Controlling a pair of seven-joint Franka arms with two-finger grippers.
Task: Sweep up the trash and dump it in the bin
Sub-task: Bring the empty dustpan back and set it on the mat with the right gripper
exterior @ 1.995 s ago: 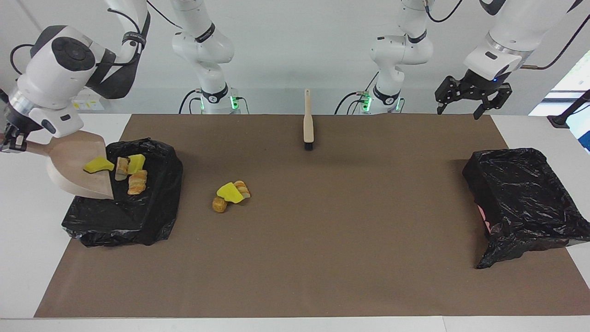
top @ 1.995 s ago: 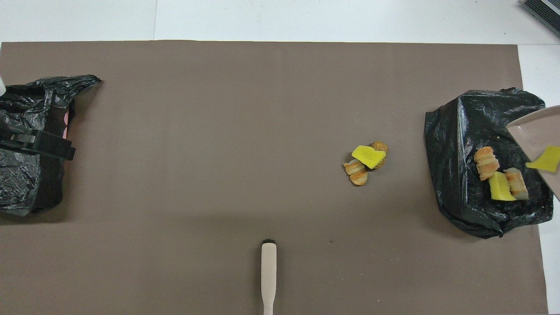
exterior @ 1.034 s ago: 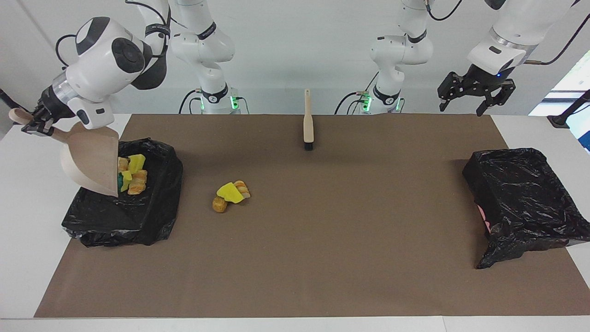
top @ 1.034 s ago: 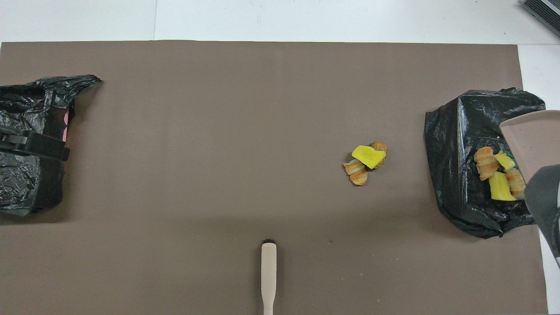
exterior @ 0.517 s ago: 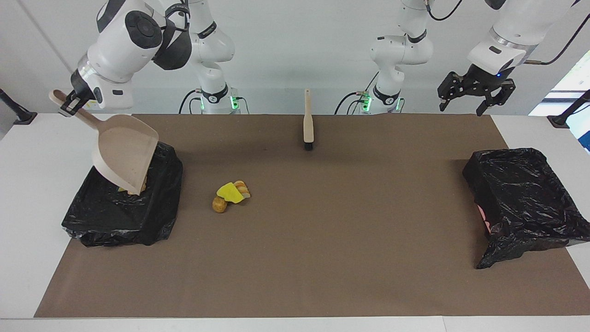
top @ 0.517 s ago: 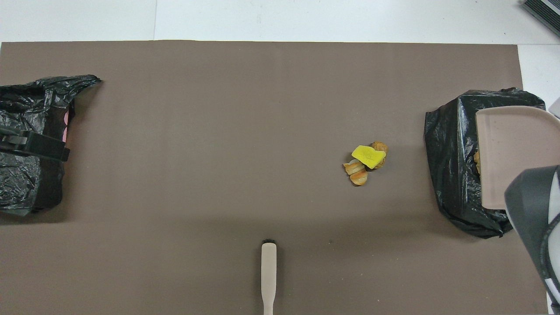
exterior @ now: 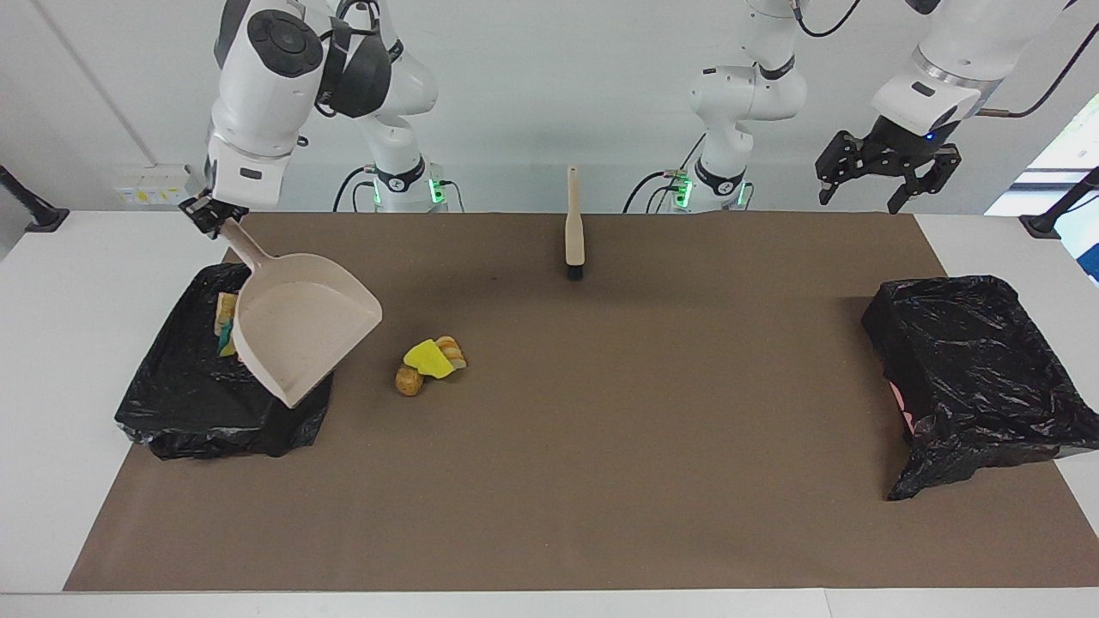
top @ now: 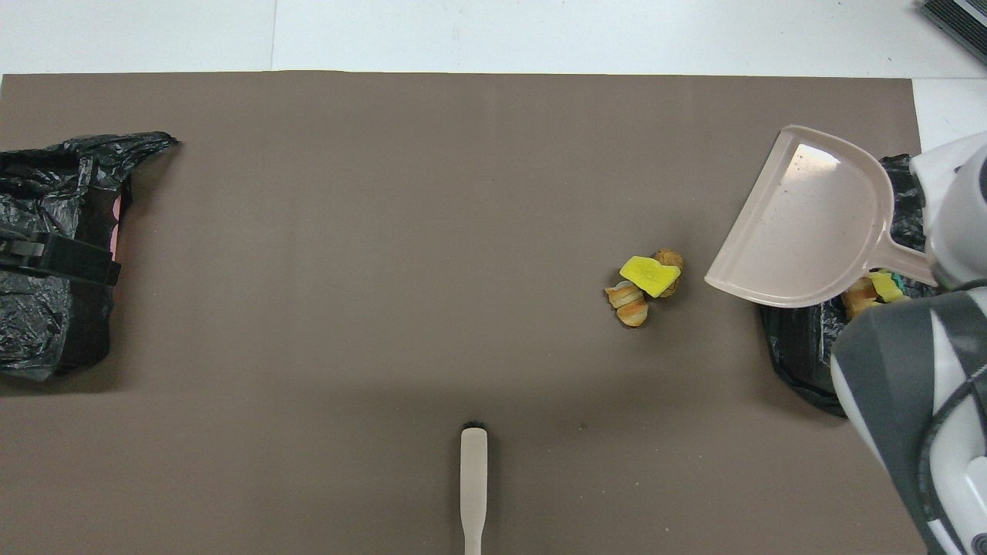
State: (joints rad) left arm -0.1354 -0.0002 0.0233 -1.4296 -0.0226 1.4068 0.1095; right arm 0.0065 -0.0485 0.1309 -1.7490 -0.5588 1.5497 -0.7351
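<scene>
My right gripper (exterior: 211,216) is shut on the handle of the beige dustpan (exterior: 296,336), which hangs empty and tilted over the black-lined bin (exterior: 197,403) at the right arm's end. The dustpan (top: 810,223) also shows in the overhead view. Several trash scraps (exterior: 225,322) lie in that bin, mostly hidden by the pan, and show again in the overhead view (top: 871,289). A small pile of trash (exterior: 429,360), one yellow sponge piece and tan lumps, lies on the brown mat beside the bin, as the overhead view (top: 644,285) also shows. My left gripper (exterior: 884,180) is open and waits in the air.
The beige brush (exterior: 573,227) lies on the mat near the robots, midway between the arms, bristles pointing away from them; it also shows in the overhead view (top: 473,478). A second black-lined bin (exterior: 979,378) stands at the left arm's end of the table.
The last yellow piece slid off the dustpan into the bin. My right arm then swung the empty dustpan from over the bin toward the pile on the mat. The left arm hardly moved.
</scene>
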